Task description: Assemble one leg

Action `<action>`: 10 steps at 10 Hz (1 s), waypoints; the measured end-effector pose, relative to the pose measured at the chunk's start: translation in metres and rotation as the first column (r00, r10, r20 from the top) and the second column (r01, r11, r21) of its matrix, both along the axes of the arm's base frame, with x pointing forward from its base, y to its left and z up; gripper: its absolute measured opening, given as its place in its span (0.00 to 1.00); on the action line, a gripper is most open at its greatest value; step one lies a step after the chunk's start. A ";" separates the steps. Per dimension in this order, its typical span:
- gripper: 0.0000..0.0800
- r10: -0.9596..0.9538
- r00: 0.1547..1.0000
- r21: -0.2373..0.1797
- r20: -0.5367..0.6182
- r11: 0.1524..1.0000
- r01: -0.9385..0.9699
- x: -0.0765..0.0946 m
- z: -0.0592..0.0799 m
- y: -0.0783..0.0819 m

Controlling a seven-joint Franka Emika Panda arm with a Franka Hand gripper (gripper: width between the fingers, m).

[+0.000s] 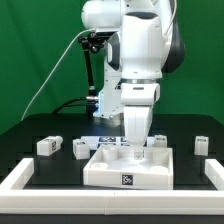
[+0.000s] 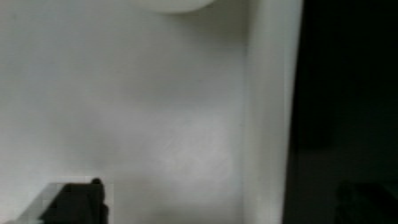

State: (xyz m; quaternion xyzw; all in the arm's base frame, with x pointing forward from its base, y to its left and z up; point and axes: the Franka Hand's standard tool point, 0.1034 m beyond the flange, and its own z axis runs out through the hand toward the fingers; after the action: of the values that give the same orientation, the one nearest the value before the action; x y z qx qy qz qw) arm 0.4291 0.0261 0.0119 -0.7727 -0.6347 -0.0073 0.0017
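— Where's the gripper (image 1: 134, 150) from where you stand?

— Low down at the end of the arm (image 1: 135, 60), right over the white square part (image 1: 105, 172); in the exterior view the wrist hides its tip, so I cannot tell whether it touches the part.

— Clenched or loose?

— Loose, as far as the wrist view goes; one dark finger (image 2: 75, 203) sits at one corner, the other shows faintly far across at the opposite corner; they stand wide apart, with nothing clamped between them; only a pale, blurred surface fills the gap, with black table beside it.

— And the legs?

— All lying free on the black table (image 1: 30, 128); the first leg (image 1: 47, 146) sits well off on the exterior view's left; the second leg (image 1: 81, 149) lies near it, just beside the square part's corner; the third leg (image 1: 201, 144) sits far off on the exterior view's right; the fourth leg sits just behind the square part's right side.

— The square part itself?

— Lying flat at the front of the table, a marker tag on its near edge; the marker board (image 1: 108, 139) lies behind it, partly covered by the arm; a white rail (image 1: 20, 180) borders the table on the exterior view's left.
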 end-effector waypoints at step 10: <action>0.07 -0.004 1.000 0.001 -0.009 1.000 0.004 0.001 -0.007 -0.001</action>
State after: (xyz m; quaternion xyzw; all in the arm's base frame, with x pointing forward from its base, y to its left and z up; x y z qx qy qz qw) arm 0.4302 0.0248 0.0050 -0.7741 -0.6330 -0.0043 0.0050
